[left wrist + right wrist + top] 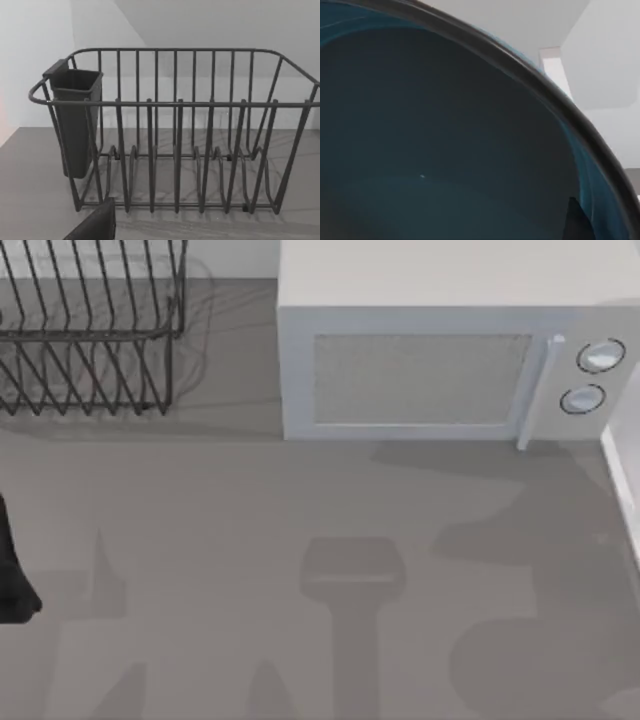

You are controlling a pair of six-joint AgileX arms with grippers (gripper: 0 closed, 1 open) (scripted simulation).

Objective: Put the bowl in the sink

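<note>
One bowl [445,150], one microwave [440,350], one wire dish rack [90,330].

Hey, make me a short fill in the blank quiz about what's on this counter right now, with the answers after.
1. The wire dish rack stands to the ____ of the microwave in the top view.
2. The microwave's door is ____.
3. The inside of the bowl in the right wrist view is coloured ____.
4. The dark cup hangs on the dish rack's ____.

Answers: left; closed; blue-teal; rim

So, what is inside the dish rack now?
The dish rack holds no dishes between its wire dividers. A dark cutlery cup hangs at one end of it; what is inside the cup is hidden by its walls.
</note>
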